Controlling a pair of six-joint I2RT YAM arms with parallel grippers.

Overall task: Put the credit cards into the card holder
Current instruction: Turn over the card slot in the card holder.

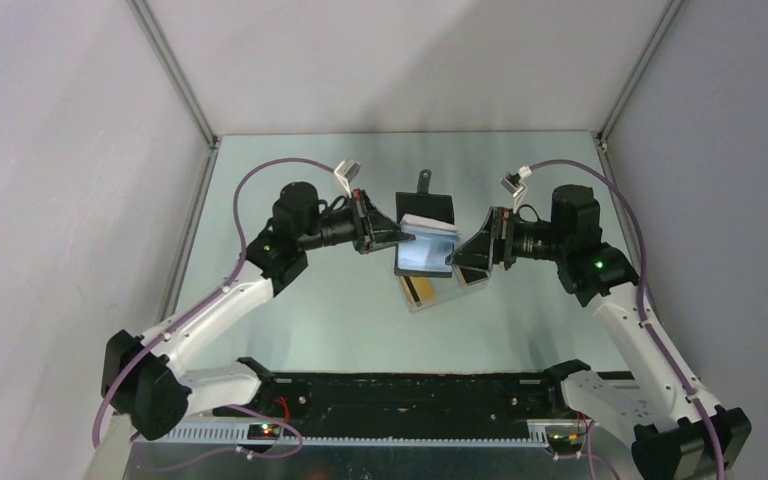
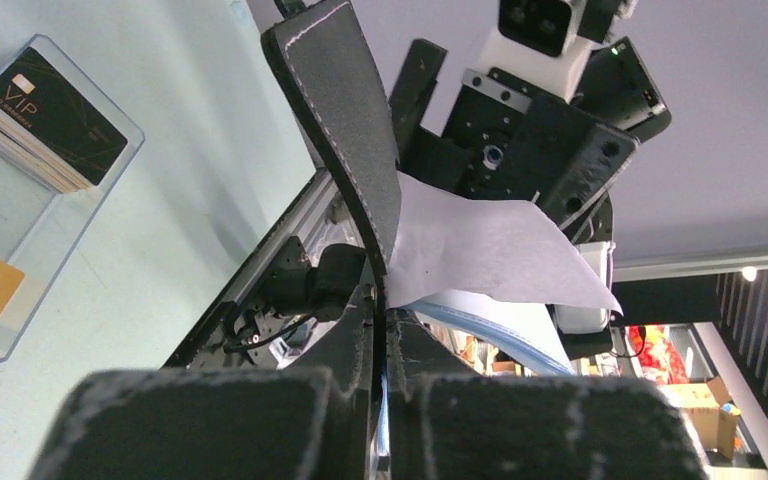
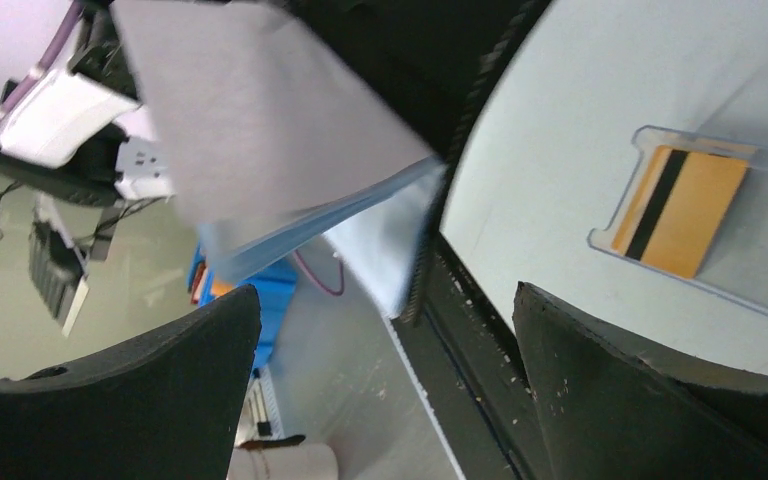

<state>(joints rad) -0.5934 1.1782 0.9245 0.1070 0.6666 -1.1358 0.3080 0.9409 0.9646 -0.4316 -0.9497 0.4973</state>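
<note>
My left gripper [image 1: 403, 237] holds the card holder [image 1: 430, 208] open above the table, shut on the edge of it [image 2: 385, 330]. Its black flap [image 2: 345, 130] stands up, with a white paper sheet [image 2: 480, 245] and blue lining [image 3: 360, 215] showing inside. My right gripper [image 1: 460, 255] is open just right of the holder, with the holder's edge between its fingers [image 3: 385, 300]. The credit cards lie below in a clear tray [image 1: 415, 303]. One is an orange card with a black stripe [image 3: 675, 210]. A stack topped by a black card [image 2: 50, 115] lies beside it.
The clear tray's rim [image 2: 125, 135] lies on the pale table right under both grippers. Metal frame posts [image 1: 175, 70] and grey walls close in the table on three sides. A black rail [image 1: 410, 395] runs along the near edge between the arm bases.
</note>
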